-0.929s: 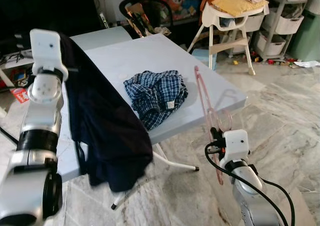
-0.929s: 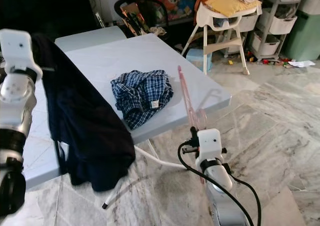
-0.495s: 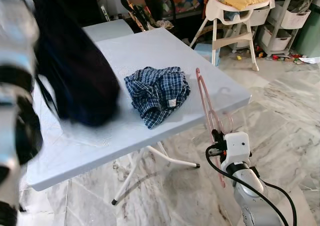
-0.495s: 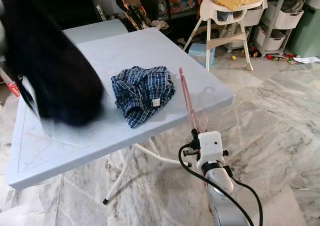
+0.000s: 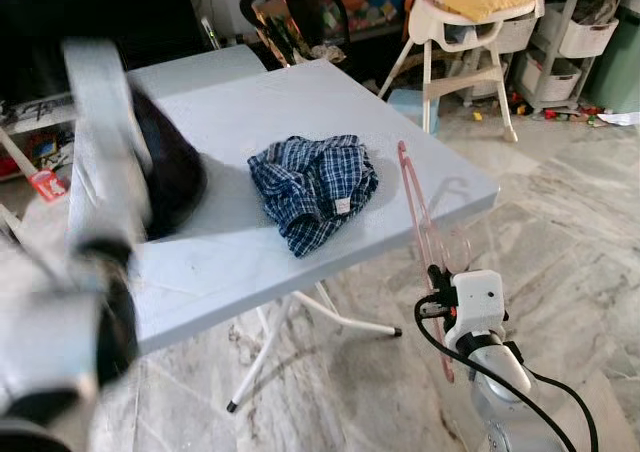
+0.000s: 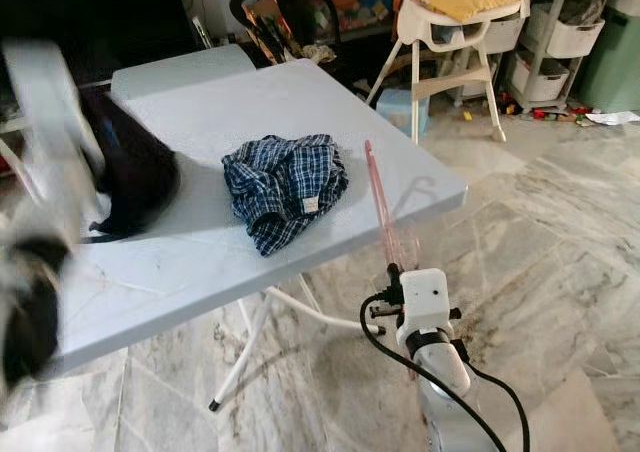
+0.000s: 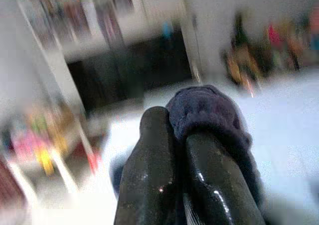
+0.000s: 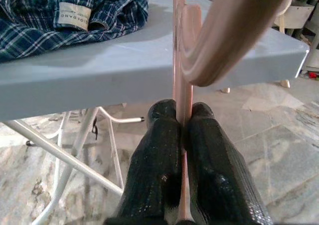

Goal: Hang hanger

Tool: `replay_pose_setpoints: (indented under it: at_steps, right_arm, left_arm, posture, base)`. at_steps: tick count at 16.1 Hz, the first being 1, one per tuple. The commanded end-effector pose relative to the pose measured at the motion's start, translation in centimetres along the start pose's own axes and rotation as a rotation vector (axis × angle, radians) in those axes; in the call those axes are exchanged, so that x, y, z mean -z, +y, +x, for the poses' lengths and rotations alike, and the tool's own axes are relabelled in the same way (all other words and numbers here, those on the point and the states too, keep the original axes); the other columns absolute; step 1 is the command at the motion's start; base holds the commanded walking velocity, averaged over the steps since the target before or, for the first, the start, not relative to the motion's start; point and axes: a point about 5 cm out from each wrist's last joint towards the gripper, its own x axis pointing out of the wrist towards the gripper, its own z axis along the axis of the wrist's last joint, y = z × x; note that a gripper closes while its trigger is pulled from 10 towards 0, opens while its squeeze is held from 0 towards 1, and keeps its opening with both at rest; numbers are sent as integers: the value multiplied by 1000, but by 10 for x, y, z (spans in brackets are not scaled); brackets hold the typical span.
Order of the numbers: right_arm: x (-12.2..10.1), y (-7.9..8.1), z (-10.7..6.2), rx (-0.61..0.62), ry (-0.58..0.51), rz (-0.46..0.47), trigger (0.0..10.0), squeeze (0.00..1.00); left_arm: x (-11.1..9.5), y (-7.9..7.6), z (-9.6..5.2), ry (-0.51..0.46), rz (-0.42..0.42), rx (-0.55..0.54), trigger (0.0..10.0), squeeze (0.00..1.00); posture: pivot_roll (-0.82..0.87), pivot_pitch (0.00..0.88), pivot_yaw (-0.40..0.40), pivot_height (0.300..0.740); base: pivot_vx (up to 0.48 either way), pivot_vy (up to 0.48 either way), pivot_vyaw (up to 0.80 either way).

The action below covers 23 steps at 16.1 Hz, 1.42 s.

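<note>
- Here the counter (image 5: 300, 102) carried a plaid shirt (image 5: 315, 184) at its middle.
- Left hand (image 7: 174, 150) clamped a dark garment (image 5: 165, 177) over the counter's left side.
- Right hand (image 8: 182, 135), nearer, pinched the pink hanger (image 5: 420, 217), its long axis rising upright beside the counter's right edge.

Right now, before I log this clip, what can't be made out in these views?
- Left arm: motion-blurred in both eye views; its outline is smeared.
- Dark garment: partly hidden behind that blurred arm on the table; the left wrist view shows the left gripper shut on a fold.
- Pink hanger: partly hidden behind the right gripper; hook cut off in the right wrist view.
- Plaid shirt label: print too small.
</note>
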Motion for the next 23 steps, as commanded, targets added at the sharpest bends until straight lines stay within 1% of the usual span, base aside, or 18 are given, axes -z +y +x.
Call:
replay_pose_setpoints:
  at_steps: [1, 2, 3, 4, 5, 6, 8, 10, 11, 12, 13, 14, 15, 16, 17, 18, 20, 23]
  right_arm:
    - [-9, 2, 2, -13, -32, -1, 10000, 0]
    - [-10, 1, 4, -15, -33, -3, 10000, 0]
    - [-11, 1, 6, -21, -36, -5, 10000, 0]
    - [-12, 2, 7, -29, -37, -9, 10000, 0]
    - [-13, 4, 9, -39, -38, -9, 10000, 0]
    - [-13, 5, 10, -47, -37, -12, 10000, 0]
    - [-14, 7, 11, -55, -37, -12, 10000, 0]
    - [-13, 8, 12, -60, -35, -8, 10000, 0]
    - [-13, 9, 12, -68, -32, -5, 10000, 0]
    - [-13, 10, 13, -70, -31, -4, 10000, 0]
    - [-13, 9, 13, -71, -30, -5, 10000, 0]
    - [-13, 9, 13, -70, -30, -6, 10000, 0]
    - [-13, 8, 14, -66, -31, -6, 10000, 0]
    - [-12, 8, 15, -62, -30, -6, 10000, 0]
    - [-11, 8, 15, -59, -29, -5, 10000, 0]
    - [-11, 7, 14, -55, -29, -3, 10000, 0]
    - [-8, 7, 14, -50, -23, 1, 10000, 0]
    - [-8, 9, 18, -58, -24, 2, 10000, 0]
  left_arm:
    - [18, 2, -7, 53, -33, -6, 10000, 0]
    - [43, -4, -20, 127, -82, 13, 10000, 0]
    - [64, -14, -33, 202, -165, 39, 10000, 0]
    - [71, -19, -39, 213, -190, 48, 10000, 1000]
    - [80, -28, -48, 236, -229, 92, 10000, 1000]
    - [90, -33, -55, 277, -282, 122, 10000, 1000]
    - [96, -37, -61, 301, -314, 139, 10000, 1000]
    - [94, -39, -63, 283, -286, 188, 10000, 1000]
    - [88, -35, -63, 235, -198, 244, 10000, 1000]
    - [86, -33, -63, 220, -171, 258, 10000, 1000]
    - [79, -27, -63, 173, -112, 301, 10000, 1000]
    - [77, -24, -65, 154, -94, 315, 10000, 1000]
    - [77, -18, -73, 142, -56, 336, 10000, 1000]
    - [80, -15, -81, 155, -46, 350, 10000, 1000]
    - [81, -15, -88, 166, -61, 358, 10000, 1000]
    - [77, -14, -99, 136, -77, 355, 10000, 1000]
    - [67, -16, -112, 85, -59, 347, 10000, 1000]
    - [69, -17, -120, 85, -70, 334, 10000, 1000]
  posture:
    - [-162, 15, 96, 740]
    - [-161, 14, 90, 740]
    - [-156, 10, 83, 740]
    - [-154, 8, 79, 740]
    - [-148, 5, 72, 740]
    - [-146, 3, 70, 740]
    - [-140, 1, 66, 740]
    - [-136, 0, 64, 740]
    - [-133, 0, 62, 740]
    - [-132, 0, 62, 740]
    - [-129, 0, 66, 740]
    - [-129, 0, 66, 740]
    - [-127, 0, 75, 740]
    - [-128, 0, 77, 740]
    - [-130, 0, 83, 740]
    - [-129, 0, 85, 740]
    - [-120, 0, 78, 740]
    - [-105, 0, 73, 740]
  base:
    - [0, 0, 0]
    - [0, 0, 0]
    - [0, 0, 0]
    - [0, 0, 0]
    - [0, 0, 0]
    - [0, 0, 0]
    - [0, 0, 0]
    - [0, 0, 0]
    - [0, 0, 0]
    - [0, 0, 0]
    - [0, 0, 0]
    - [0, 0, 0]
    - [0, 0, 0]
    - [0, 0, 0]
    - [0, 0, 0]
    - [0, 0, 0]
    - [0, 0, 0]
    - [0, 0, 0]
